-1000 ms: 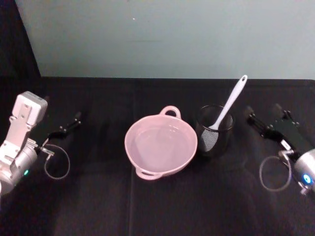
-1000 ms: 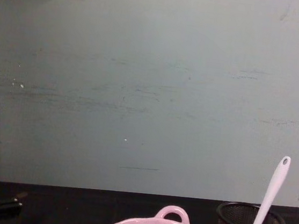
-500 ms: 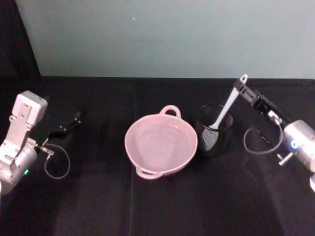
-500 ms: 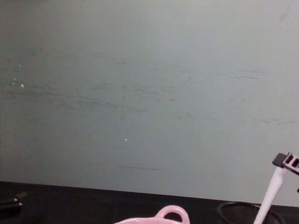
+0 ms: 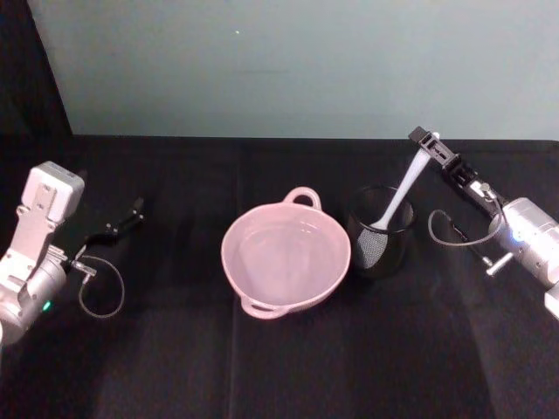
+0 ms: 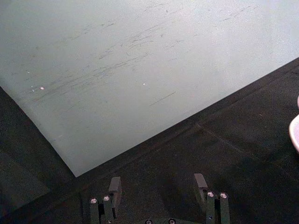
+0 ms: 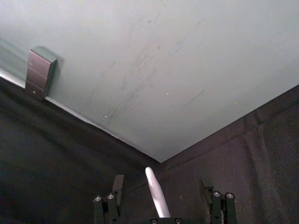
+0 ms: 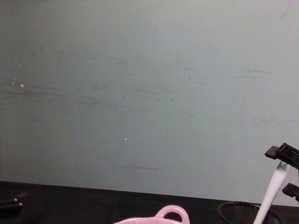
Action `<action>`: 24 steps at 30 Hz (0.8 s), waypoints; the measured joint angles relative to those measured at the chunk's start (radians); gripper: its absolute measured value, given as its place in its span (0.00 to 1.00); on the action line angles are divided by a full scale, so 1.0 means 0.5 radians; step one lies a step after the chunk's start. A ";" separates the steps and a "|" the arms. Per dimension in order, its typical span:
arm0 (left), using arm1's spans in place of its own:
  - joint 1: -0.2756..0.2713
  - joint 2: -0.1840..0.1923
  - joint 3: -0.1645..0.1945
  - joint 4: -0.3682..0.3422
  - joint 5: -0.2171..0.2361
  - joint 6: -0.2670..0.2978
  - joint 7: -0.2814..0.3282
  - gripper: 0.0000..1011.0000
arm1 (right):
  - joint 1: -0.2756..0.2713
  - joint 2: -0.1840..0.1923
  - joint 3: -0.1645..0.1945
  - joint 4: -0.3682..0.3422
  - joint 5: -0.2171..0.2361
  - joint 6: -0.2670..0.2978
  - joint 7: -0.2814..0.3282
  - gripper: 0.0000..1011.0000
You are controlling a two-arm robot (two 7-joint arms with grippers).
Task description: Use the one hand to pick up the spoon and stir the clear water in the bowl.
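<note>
Right pincer (image 5: 428, 144) spread astride one spoon (image 5: 395, 199) in one mesh cup (image 5: 371, 249) beside one bowl (image 5: 229, 253) — left pincer (image 6: 158, 184) parked, spread.

The glossy bowl (image 5: 234, 262), smooth plastic spoon (image 5: 403, 188) and wire-mesh cup (image 5: 371, 253) stand on matt black cloth (image 5: 175, 349).

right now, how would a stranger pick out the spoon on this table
On the black table, right of the pink bowl, stands a black mesh cup. The spoon leans out of it, its handle tip between the open fingers of the right gripper. It alone is white, long and slim.
</note>
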State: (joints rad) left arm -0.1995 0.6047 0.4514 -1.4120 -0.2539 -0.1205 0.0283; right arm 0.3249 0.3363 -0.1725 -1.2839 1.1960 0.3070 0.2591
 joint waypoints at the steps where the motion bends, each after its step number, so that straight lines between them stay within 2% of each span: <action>1: 0.000 0.000 0.000 0.000 0.000 0.000 0.000 1.00 | 0.004 0.003 -0.008 0.003 -0.005 -0.005 0.002 0.99; 7: 0.000 0.000 0.000 0.000 0.000 0.000 0.000 1.00 | 0.039 0.052 -0.091 0.041 -0.077 -0.078 0.081 0.99; 12: 0.000 0.000 0.000 0.000 0.000 0.000 0.000 1.00 | 0.035 0.103 -0.133 0.032 -0.109 -0.140 0.156 0.99; 24: 0.000 0.000 0.000 0.000 0.000 0.000 0.000 1.00 | 0.011 0.202 -0.199 -0.023 -0.142 -0.219 0.191 0.99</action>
State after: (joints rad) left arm -0.1996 0.6047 0.4514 -1.4120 -0.2539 -0.1205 0.0283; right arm 0.3301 0.4370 -0.2717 -1.2952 1.1250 0.1973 0.3547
